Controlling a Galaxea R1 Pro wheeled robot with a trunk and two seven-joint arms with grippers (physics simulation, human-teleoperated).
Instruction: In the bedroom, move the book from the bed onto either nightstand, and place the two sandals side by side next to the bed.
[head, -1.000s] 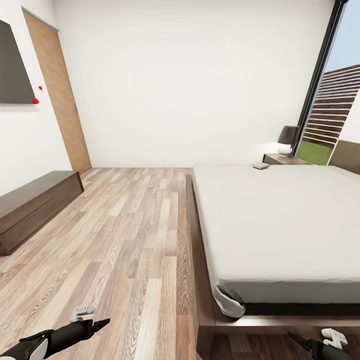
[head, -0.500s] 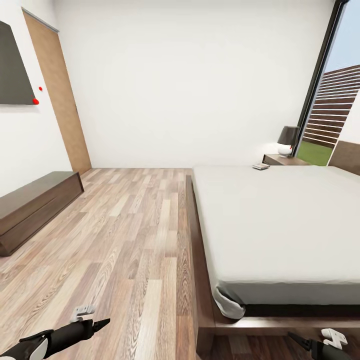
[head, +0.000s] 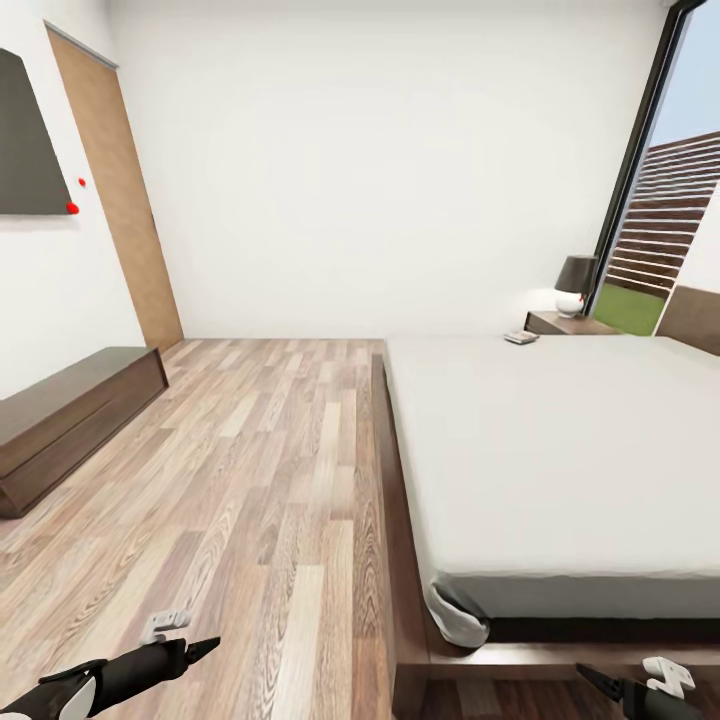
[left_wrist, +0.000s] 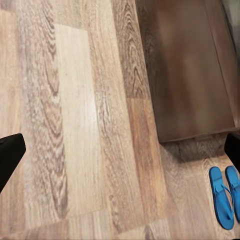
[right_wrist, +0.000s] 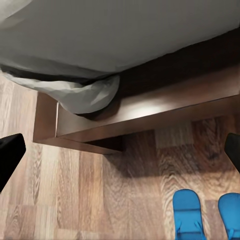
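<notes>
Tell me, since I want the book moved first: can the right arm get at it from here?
Probably not. The book lies at the far end of the bed, by the nightstand, while the right tool hangs low at the foot.

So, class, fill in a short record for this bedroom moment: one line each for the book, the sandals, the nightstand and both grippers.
book: a small dark item lies at the far corner of the bed, likely the book
sandals: two blue sandals side by side on the floor, near the bed frame's corner
nightstand: dark wood, beyond the bed, carrying a lamp
left gripper: open, empty, low over the floor
right gripper: open, empty, by the bed's foot
</notes>
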